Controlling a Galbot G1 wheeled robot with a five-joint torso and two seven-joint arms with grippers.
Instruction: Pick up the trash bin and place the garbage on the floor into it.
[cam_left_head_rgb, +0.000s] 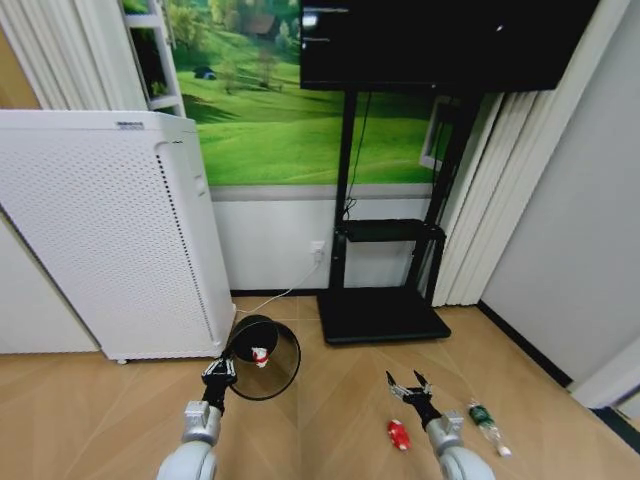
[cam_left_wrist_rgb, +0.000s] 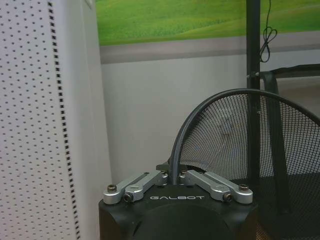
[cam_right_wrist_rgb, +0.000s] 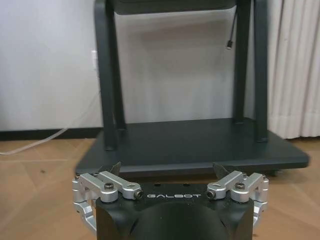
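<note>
We can read one word, "GALBOT". It stands in pale letters on the black body of the left gripper (cam_left_wrist_rgb: 174, 175), just under the silver links. We read the same word in the same place on the right gripper (cam_right_wrist_rgb: 170, 172). The white appliance (cam_left_head_rgb: 110, 230) has a small dark mark near its top edge, but it is too tiny for us to read. The bottle (cam_left_head_rgb: 486, 421) has a green label we cannot read either.

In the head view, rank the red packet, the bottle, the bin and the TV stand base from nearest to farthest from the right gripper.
From the right gripper, open above the floor:
1. Red packet, just below it in the picture, on the floor.
2. Bottle, to its right on the floor.
3. TV stand base, ahead by the wall.
4. Bin, across on the left, held by the left gripper.
</note>
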